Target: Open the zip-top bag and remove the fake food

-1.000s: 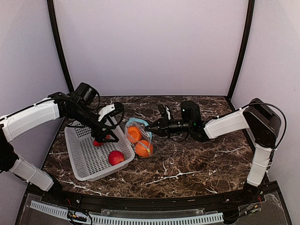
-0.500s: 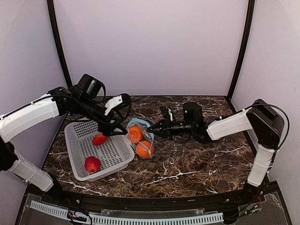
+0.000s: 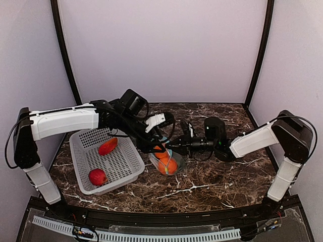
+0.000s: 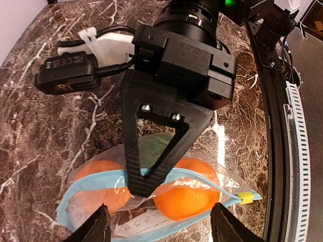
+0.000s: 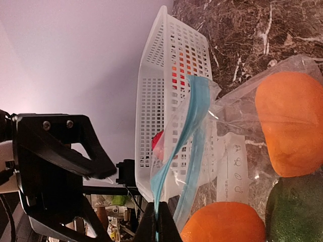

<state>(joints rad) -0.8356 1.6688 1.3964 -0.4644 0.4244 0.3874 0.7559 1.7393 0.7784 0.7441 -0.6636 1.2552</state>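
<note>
Locate the small clear crinkly plastic zip-top bag (image 3: 176, 162) on the dark brown, white-veined marble table top (image 3: 222, 176). It lies just beside the right wall of the white perforated plastic basket (image 3: 121, 162), between the two grippers.

**Bag orientation.** In the top view, the bag's long axis runs from far-left to near-right. The zip edge is raised and runs along the bag's length, and the closed bottom rests on the table. In the left wrist view, the light blue-teal zip strip (image 4: 202, 177) runs straight across from left to right, with a small yellow tab (image 4: 245, 196) at its right end. The two lips of the strip stand apart in a lens shape, so the mouth gapes toward the left wrist camera.

**Bag contents.** Two round orange plastic pieces (image 4: 187, 197) sit side by side under the strip. A dark green plastic piece (image 5: 298, 214) lies deeper in the bag behind them.

**Basket contents.** A round red plastic piece (image 3: 97, 176) lies near the front wall. An elongated red-orange plastic piece (image 3: 107, 146) lies farther back, with its long axis slanting from near-left to far-right.

**Right gripper (image 5: 158, 222).** The fingers are pressed together on one lip of the zip strip, near the middle of its length. They hold that lip up.

**Left gripper (image 4: 161, 228).** The fingers are spread and poised over the open mouth, one toward each end of the strip. You cannot tell whether they touch the plastic.
</note>
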